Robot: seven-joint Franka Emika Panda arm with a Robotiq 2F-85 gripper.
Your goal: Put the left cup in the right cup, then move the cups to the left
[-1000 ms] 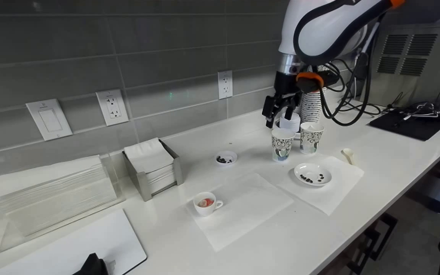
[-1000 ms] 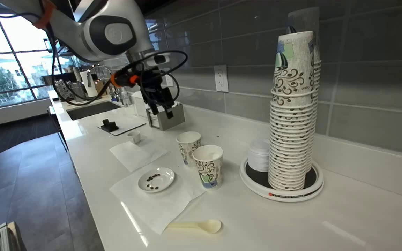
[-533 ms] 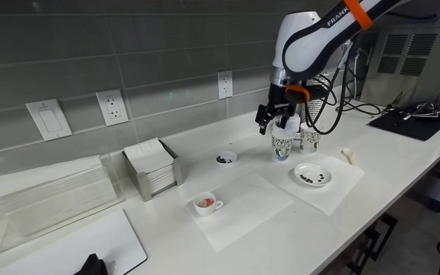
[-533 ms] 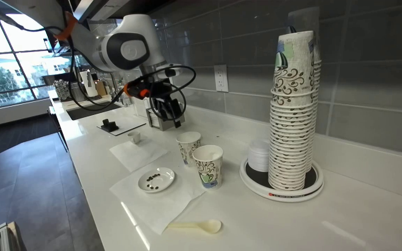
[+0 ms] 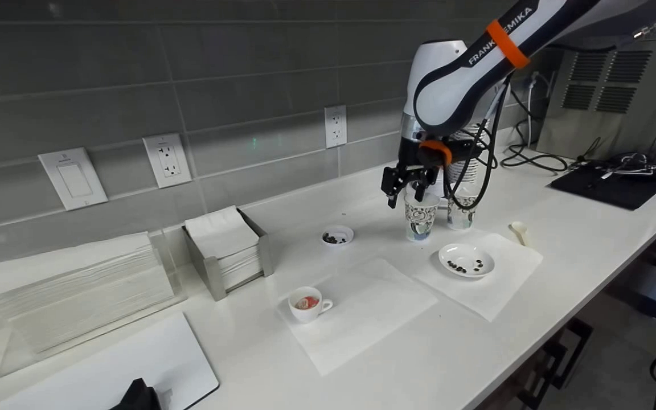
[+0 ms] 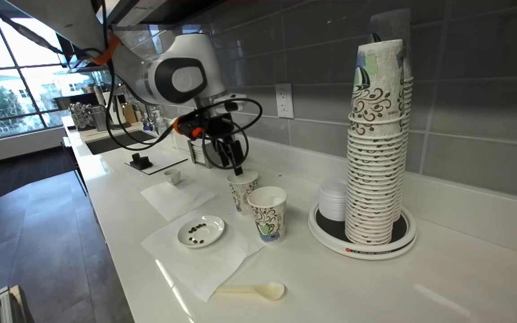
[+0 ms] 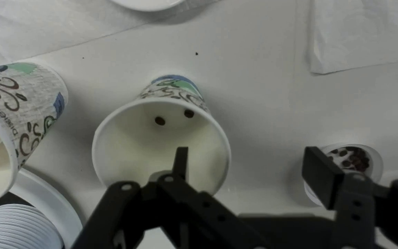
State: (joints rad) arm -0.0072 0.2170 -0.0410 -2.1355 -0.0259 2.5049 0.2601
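Looking down the wrist view, I see my gripper (image 7: 249,170) with its fingers spread wide, nothing caught between them. One finger overlaps the mouth of the left cup (image 7: 143,145); whether it dips inside or touches the rim, I can't tell. The other finger partly covers a small dish (image 7: 377,164) of dark beans (image 7: 358,159) in that picture. The left cup stands upright on the counter (image 6: 352,291) with two dark specks (image 7: 160,120) inside, and the right cup (image 6: 267,217) stands upright just beside it, a gap showing between the two. In an exterior view, a white saucer (image 6: 213,231) rests on a paper sheet (image 6: 204,278) near the cups, a pale spoon (image 6: 269,291) lies at the paper's edge, and a round tray (image 6: 323,240) holds a tall cup stack (image 6: 370,179).
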